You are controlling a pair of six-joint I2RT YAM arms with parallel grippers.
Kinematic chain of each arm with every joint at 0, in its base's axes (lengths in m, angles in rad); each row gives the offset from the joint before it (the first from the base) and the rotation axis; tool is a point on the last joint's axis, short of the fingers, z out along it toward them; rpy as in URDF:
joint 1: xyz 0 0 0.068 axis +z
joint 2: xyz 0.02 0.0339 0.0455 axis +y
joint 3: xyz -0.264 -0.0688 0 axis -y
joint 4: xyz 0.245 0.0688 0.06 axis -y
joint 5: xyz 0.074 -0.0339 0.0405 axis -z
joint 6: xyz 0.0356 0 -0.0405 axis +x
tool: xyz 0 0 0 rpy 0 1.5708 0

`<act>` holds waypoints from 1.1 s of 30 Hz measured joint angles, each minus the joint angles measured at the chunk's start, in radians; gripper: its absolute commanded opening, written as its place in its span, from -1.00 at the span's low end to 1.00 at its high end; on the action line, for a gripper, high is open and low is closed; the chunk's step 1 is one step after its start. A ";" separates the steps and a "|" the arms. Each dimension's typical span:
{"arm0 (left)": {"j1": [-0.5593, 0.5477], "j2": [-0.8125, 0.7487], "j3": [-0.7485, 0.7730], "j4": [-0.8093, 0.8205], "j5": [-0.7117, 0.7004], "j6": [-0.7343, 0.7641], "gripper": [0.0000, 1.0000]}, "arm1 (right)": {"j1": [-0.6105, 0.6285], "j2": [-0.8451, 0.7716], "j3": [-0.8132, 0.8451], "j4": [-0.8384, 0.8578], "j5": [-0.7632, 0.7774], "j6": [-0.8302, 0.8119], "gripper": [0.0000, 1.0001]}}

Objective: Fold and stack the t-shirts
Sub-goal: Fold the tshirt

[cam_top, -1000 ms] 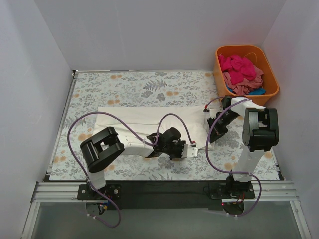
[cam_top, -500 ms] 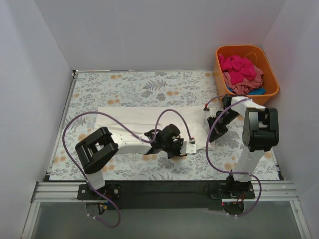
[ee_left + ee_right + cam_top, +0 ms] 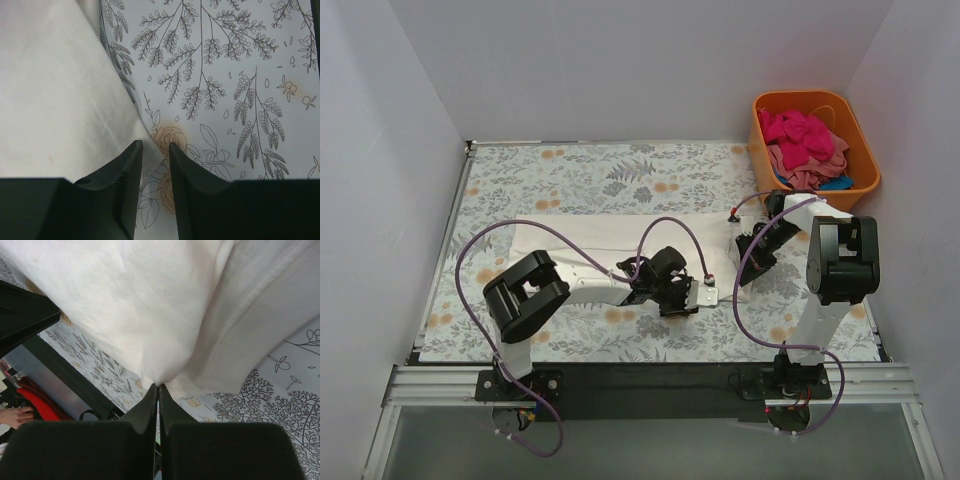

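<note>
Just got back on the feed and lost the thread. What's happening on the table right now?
Both arms are working the white t-shirt, which lies as a long folded band on the floral table. The right tool is shut on a pinch of fabric at its right end. The left tool sits at the near right corner, jaws barely apart at the hem; a firm grip cannot be confirmed. The other shirts are heaped in the orange tub, none stacked yet.

A white cotton t-shirt (image 3: 590,235) lies across the middle of the floral-print table (image 3: 570,170), the left gripper (image 3: 155,150) at its near right corner and the right gripper (image 3: 158,386) at its right end. In the far right corner, an orange plastic tub (image 3: 865,150) holds a heap of magenta, pink and blue t-shirts (image 3: 805,140)
</note>
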 measured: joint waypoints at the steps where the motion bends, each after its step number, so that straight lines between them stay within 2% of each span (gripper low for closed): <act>1: 0.003 0.010 0.010 -0.003 0.009 -0.002 -0.57 | 0.000 0.000 0.000 0.000 0.000 0.000 -0.97; 2: 0.008 0.018 0.020 -0.008 0.017 -0.004 -0.75 | 0.000 0.000 0.000 0.000 -0.001 0.000 -0.97; 6: 0.020 0.042 0.057 -0.035 0.043 -0.011 -1.00 | 0.000 0.000 0.002 -0.002 -0.003 0.000 -0.97; 13: 0.029 0.042 0.065 -0.055 0.056 -0.005 -1.00 | 0.000 0.000 0.030 -0.007 -0.014 0.000 -0.97; 21: 0.063 0.006 0.135 -0.170 0.077 -0.022 -1.00 | 0.000 0.000 0.098 -0.048 -0.068 0.000 -0.97; 33: 0.272 -0.027 0.254 -0.191 0.095 0.040 -1.00 | 0.026 0.056 0.347 -0.066 -0.134 0.047 -0.97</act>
